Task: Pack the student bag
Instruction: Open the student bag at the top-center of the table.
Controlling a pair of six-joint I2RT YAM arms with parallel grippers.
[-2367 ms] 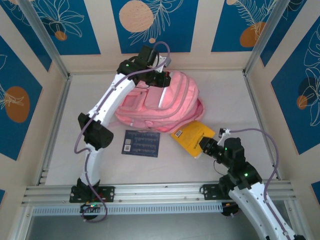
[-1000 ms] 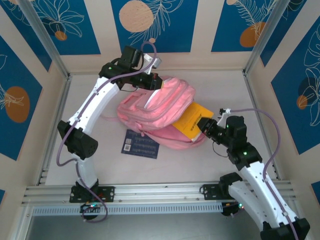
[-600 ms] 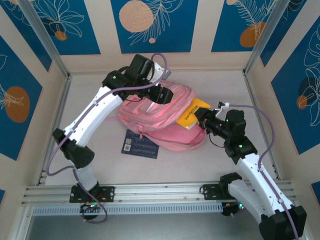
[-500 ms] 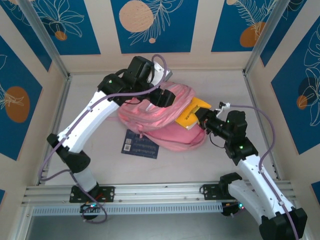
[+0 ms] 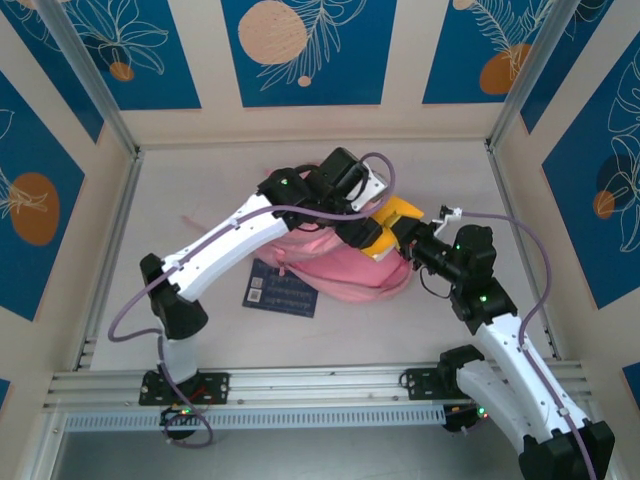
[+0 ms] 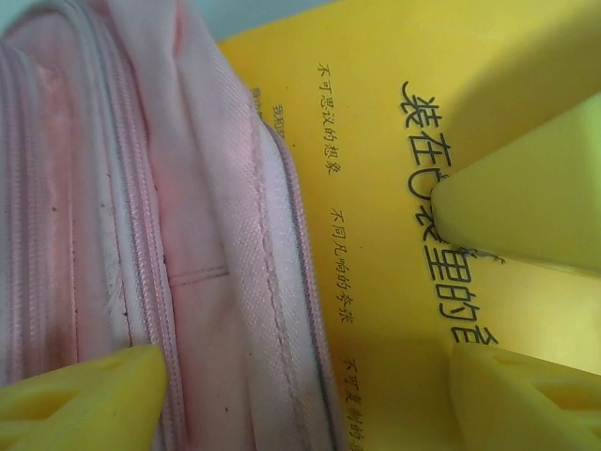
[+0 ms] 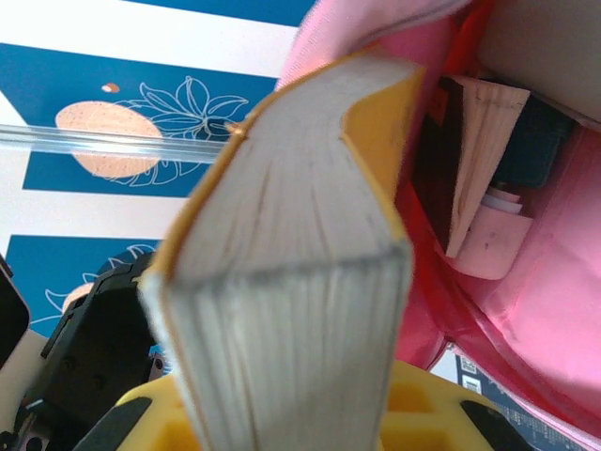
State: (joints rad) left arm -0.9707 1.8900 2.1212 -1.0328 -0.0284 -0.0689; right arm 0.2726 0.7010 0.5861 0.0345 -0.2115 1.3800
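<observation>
One booklet [image 5: 283, 287] beside student bag [image 5: 345, 270]; left tool [image 5: 359, 232] spread, right tool [image 5: 406, 239] pinching yellow book [image 5: 397, 211].

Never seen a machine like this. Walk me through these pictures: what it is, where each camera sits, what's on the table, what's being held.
It is two white robot arms bolted to the near edge of a table, each ending in a two-finger hand. The wide picture looks down from above and behind them. The two close-ups come from small cameras on the wrists. On the table lie a pink bag and, by its near side, a dark booklet. The right hand grips a yellow book. Its wrist picture shows the book's page edges at the bag's open mouth, with other things inside. The left hand reaches over the bag, its fingers spread above the bag's edge and the book's cover.
</observation>
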